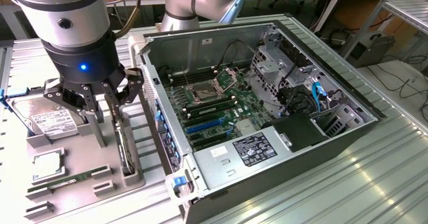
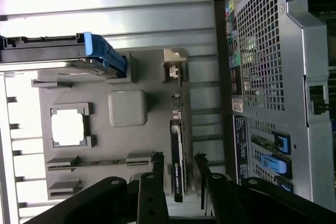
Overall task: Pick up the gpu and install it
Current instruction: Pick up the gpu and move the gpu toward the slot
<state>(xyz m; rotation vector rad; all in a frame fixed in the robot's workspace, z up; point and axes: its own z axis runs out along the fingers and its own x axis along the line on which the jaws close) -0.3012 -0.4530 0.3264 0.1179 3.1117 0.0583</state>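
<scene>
1. The gripper (image 1: 110, 126) hangs low over the tray with its fingers apart, one on each side of the gpu (image 1: 125, 156). In the wrist view a thin gap shows between each finger (image 2: 158, 171) and the card, so nothing is clamped.
2. The gpu (image 2: 177, 182) stands on its long edge in a slot of the gray tray (image 1: 80, 194), along the tray's side nearest the computer case (image 1: 348, 103). Its silver bracket end (image 2: 174, 69) points away from the fingers.
3. The hard drive (image 1: 50, 121) (on edge, white label facing sideways) sits on the same tray, further towards the exterior view's left. The processor chip (image 1: 47, 165) lies in its square pocket and the green memory stick (image 1: 73, 178) in a narrow slot.
4. The case lies open on the exterior view's right of the tray, just beside it. Its motherboard (image 1: 214, 108) and blue card slots (image 1: 200, 125) are exposed.
5. Tray and case both rest on a ribbed metal table (image 1: 348, 184).
</scene>
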